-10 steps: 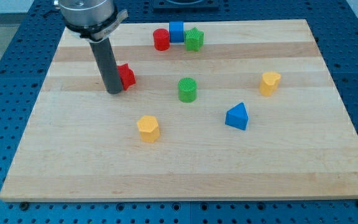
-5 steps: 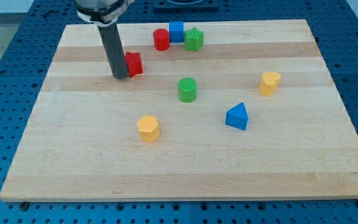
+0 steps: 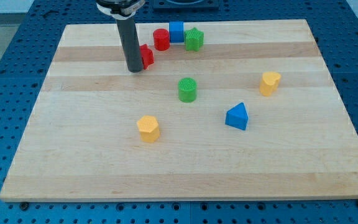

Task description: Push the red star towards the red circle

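red star [image 3: 146, 56]: half hidden | my tip [image 3: 135, 70]: touching its left | fingers: none

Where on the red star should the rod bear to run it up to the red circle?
Bear on the red star's lower-left face, coming from the view's lower left. My tip already sits against that side, and the red circle lies just up and right of the star, so a push along that line likely closes the gap.

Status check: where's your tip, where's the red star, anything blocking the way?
My tip against the red star, on its left. Red circle just up-right, small gap left. Nothing between them.
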`<action>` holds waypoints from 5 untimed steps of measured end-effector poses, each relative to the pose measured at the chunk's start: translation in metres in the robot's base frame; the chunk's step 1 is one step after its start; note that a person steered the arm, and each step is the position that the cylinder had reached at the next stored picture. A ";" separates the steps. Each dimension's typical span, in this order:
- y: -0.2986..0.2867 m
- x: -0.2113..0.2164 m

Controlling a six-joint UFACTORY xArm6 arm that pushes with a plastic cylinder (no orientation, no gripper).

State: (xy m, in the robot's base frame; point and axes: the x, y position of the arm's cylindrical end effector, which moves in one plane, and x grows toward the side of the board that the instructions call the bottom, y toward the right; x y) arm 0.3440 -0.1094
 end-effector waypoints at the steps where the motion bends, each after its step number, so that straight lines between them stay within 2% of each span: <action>1: 0.005 -0.008; 5: -0.005 -0.015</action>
State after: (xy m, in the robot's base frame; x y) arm 0.3295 -0.1142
